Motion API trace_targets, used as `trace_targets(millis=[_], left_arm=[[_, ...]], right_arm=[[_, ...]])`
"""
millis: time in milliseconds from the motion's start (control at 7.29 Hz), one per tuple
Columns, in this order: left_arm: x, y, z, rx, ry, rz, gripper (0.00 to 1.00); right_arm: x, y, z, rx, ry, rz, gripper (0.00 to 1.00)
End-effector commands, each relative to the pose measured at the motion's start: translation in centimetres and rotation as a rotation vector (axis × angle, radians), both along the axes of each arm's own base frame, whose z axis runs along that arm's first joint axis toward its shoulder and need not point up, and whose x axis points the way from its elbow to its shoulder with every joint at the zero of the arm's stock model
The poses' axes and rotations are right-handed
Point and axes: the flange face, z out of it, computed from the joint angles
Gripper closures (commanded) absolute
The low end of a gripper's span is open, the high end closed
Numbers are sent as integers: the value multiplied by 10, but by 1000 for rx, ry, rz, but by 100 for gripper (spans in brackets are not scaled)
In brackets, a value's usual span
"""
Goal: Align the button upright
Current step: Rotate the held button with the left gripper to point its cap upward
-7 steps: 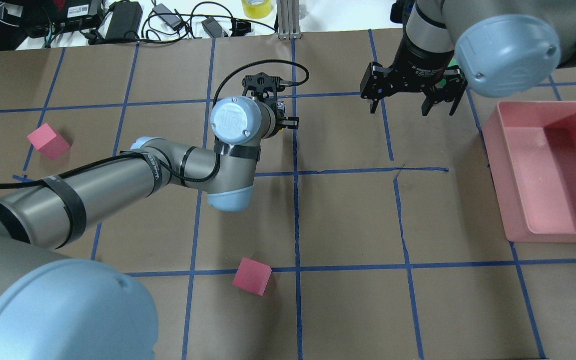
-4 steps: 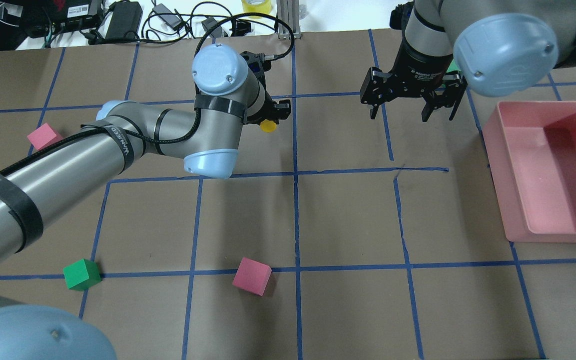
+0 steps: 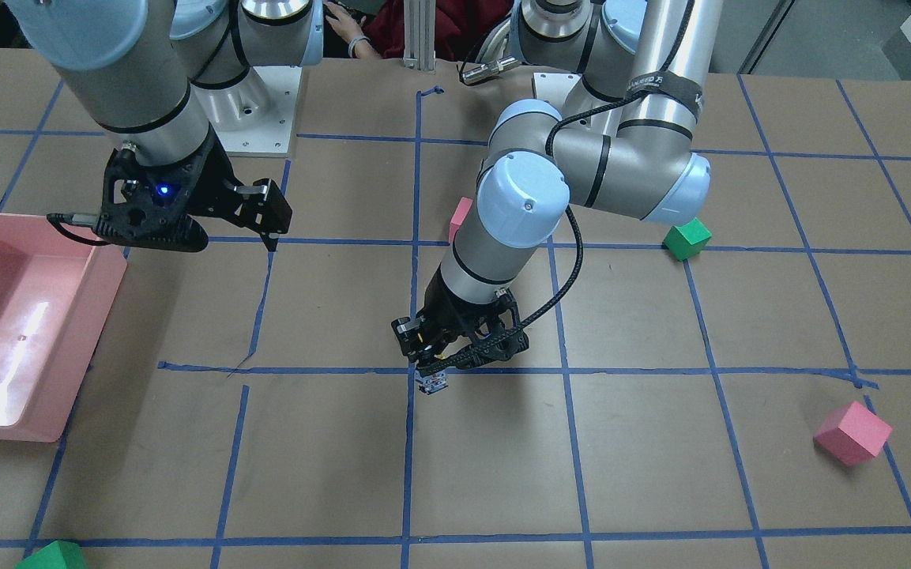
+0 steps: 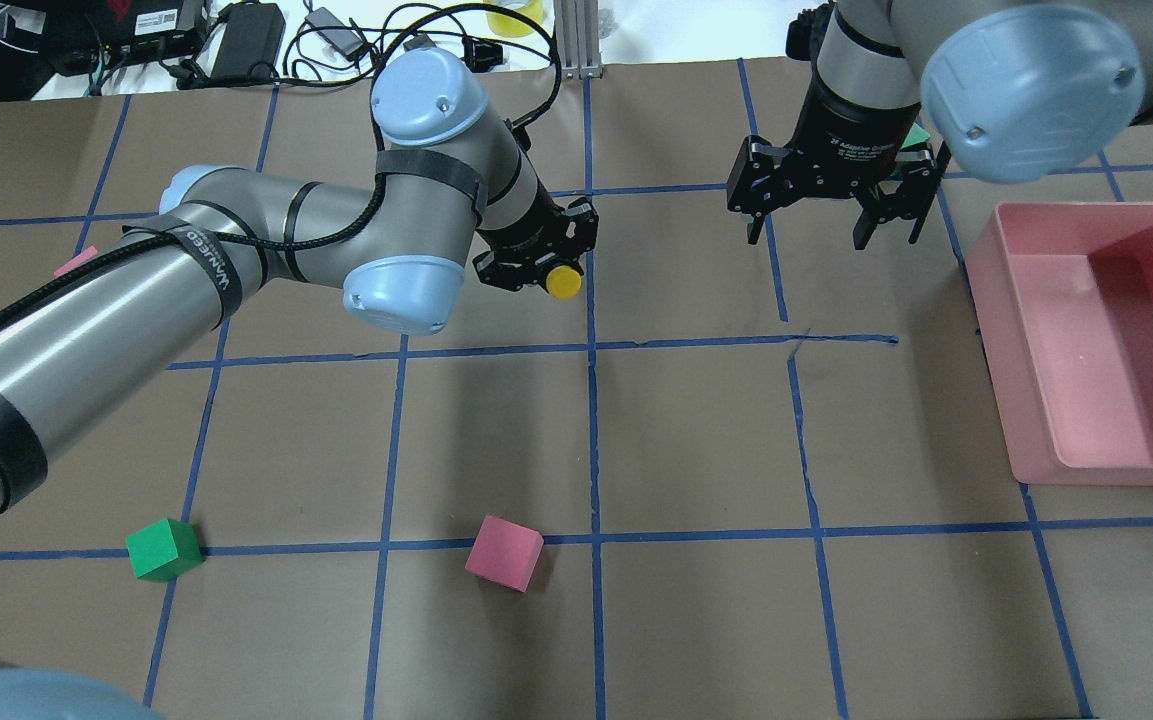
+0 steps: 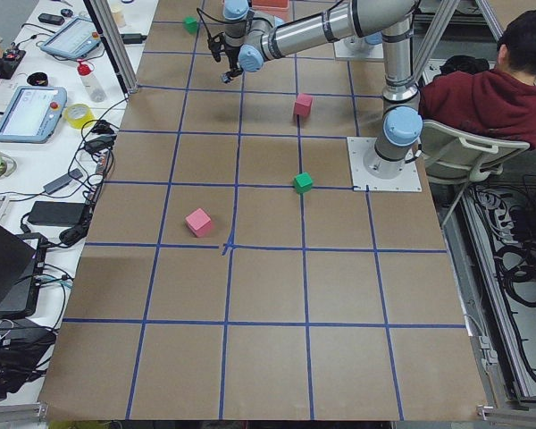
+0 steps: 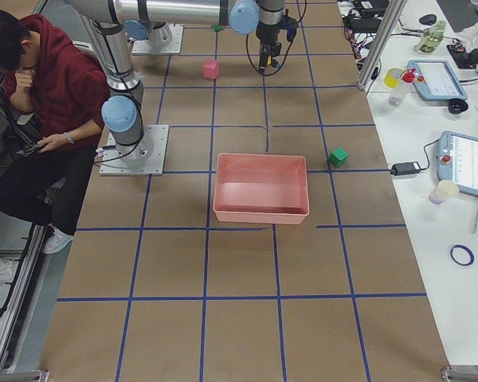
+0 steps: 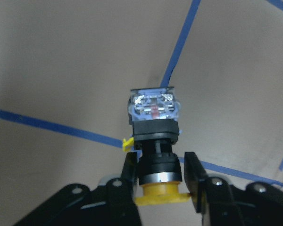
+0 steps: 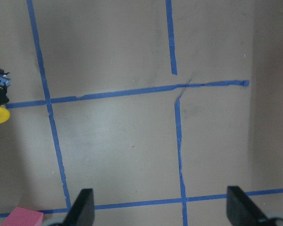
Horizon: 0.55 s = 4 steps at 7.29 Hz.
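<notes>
The left gripper (image 7: 160,164) is clamped on the button's (image 7: 153,120) black body, cap toward the wrist and terminals toward the table (image 4: 696,440), likely so it can be set down standing. It hangs by a tape crossing (image 3: 410,369); the right gripper (image 4: 836,212) hovers well apart, jaws wide, holding nothing

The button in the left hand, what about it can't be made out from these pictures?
1. Overhead view: only the yellow cap of the button shows; body and base sit hidden under the cap and the left hand.
2. Front-facing view: the hand hides the cap; only the terminal end pokes out.
3. Right wrist view: the left edge cuts the button off.
4. Side views: too small to see.
</notes>
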Motion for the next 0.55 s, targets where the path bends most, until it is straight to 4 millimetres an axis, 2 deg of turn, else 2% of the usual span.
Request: trace_targets(millis=[0, 137, 275, 412], left_arm=[[-9, 6, -5, 170, 114, 173, 100], [-7, 9, -10, 306, 183, 251, 100], [-2, 3, -10, 415, 284, 375, 100], [8, -6, -19, 514, 363, 450, 100]], right_arm=[[-7, 22, 12, 28, 62, 18, 0], [-7, 22, 12, 30, 53, 16, 0], [-6, 23, 15, 24, 50, 18, 0], [-6, 25, 17, 20, 49, 17, 0]])
